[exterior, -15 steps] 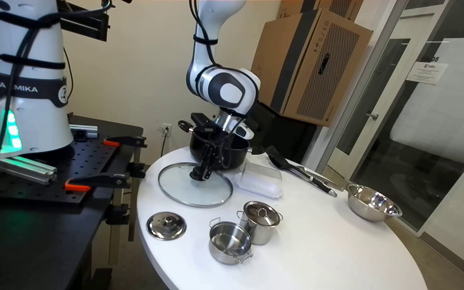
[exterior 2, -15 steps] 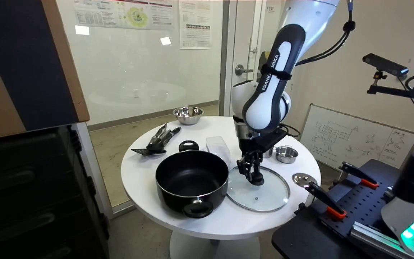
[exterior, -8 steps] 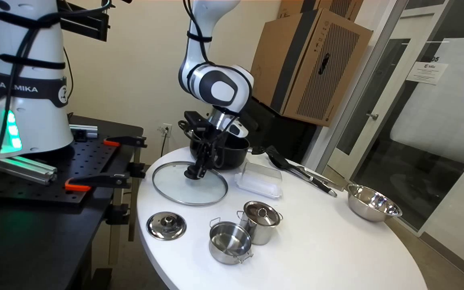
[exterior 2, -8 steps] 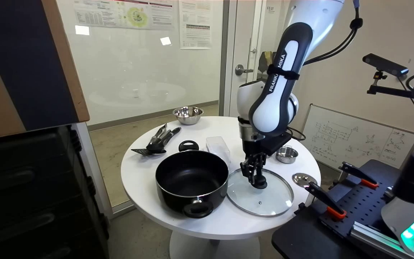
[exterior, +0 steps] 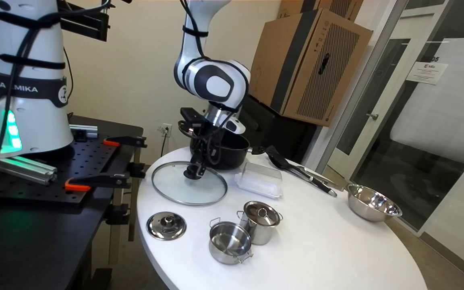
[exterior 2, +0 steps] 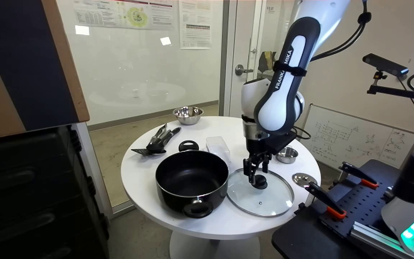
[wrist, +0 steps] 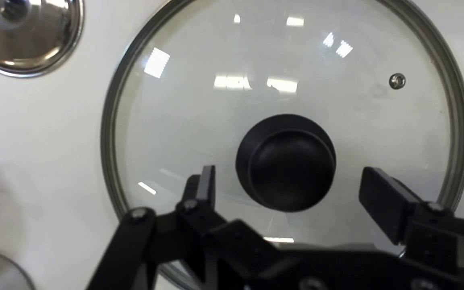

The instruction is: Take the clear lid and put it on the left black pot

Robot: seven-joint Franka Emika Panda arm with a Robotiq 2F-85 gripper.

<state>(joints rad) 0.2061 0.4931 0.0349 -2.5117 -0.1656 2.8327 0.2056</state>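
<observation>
The clear lid [exterior 2: 275,198] lies flat on the white table, knob up, close beside the left black pot [exterior 2: 171,199]. That pot is uncovered, its dark inside in view. My gripper [wrist: 288,179] is open over the lid's black knob [wrist: 292,165]; in the wrist view the fingers [wrist: 206,185] stand on either side with a gap to the knob on each. In an exterior view the gripper [exterior: 199,170] hangs right at the knob, and the arm hides part of the pot [exterior: 234,155].
A clear plastic box [exterior: 258,181] sits near the pot. Two small steel pots [exterior: 230,245] and a steel lid [exterior: 166,226] are close to the glass lid. Black utensils [exterior 2: 158,144] and a steel bowl [exterior 2: 188,116] lie farther off. A cardboard box [exterior: 308,64] sits on a black cabinet beside the table.
The glass lid slid a little away from the pot with the closed gripper at its knob, then stopped. Since then the jaws have opened and the arm has shifted slightly.
</observation>
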